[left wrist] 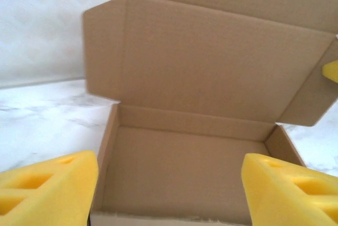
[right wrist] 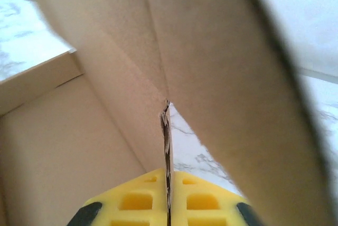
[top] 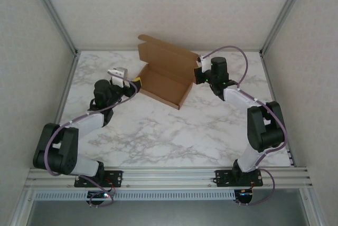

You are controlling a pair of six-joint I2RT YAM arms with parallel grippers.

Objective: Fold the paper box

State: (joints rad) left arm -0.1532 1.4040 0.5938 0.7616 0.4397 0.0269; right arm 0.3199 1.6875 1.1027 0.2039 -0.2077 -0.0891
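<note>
The paper box [top: 163, 81] is a brown cardboard tray standing on the marble table, with its lid raised upright along the far side. My left gripper [top: 136, 82] is at the box's left end. In the left wrist view it [left wrist: 169, 197] stands open, its yellow fingers [left wrist: 47, 189] spread wide above the near end wall, and the tray floor [left wrist: 190, 168] is bare. My right gripper [top: 198, 70] is at the lid's right end. In the right wrist view it [right wrist: 168, 194] is shut on the thin edge of a cardboard flap [right wrist: 166, 131].
The marble tabletop [top: 174, 131] spreads in front of the box. Aluminium frame posts [top: 53, 12] and white walls close in the back and both sides. A yellow fingertip of the right gripper [left wrist: 331, 70] shows at the lid's side flap in the left wrist view.
</note>
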